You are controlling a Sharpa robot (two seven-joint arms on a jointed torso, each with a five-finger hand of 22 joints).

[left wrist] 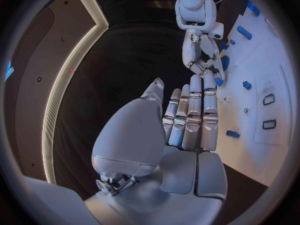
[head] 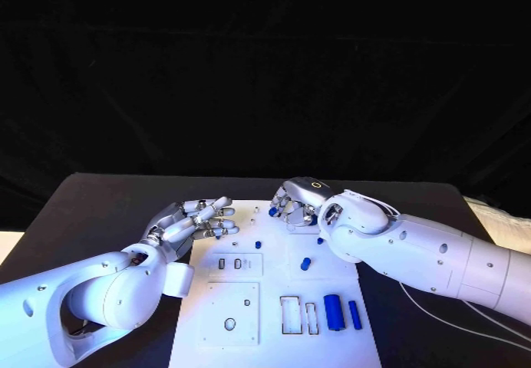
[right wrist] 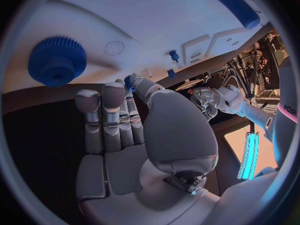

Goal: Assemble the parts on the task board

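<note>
Head view: the white task board (head: 277,307) lay mid-table. The right hand (head: 295,204) hung over its far edge, fingers curled down around a small blue part (head: 273,211). The left hand (head: 197,221) hovered beside the board's far left corner, fingers apart, holding nothing. Two blue cylinders (head: 341,312) lay on the board's near right.

Left wrist view: the left hand (left wrist: 184,117) was extended flat and empty; across the board (left wrist: 262,80) the right hand (left wrist: 203,60) pinched the blue part (left wrist: 219,79) at its fingertips.

Right wrist view: a blue gear (right wrist: 57,61) sat on the board (right wrist: 156,15) near the right hand (right wrist: 119,115), whose fingertips closed on something blue.

The parts looked like light, rigid, smooth plastic, probably slippery; a firm fingertip pinch across the sides should suit.
</note>
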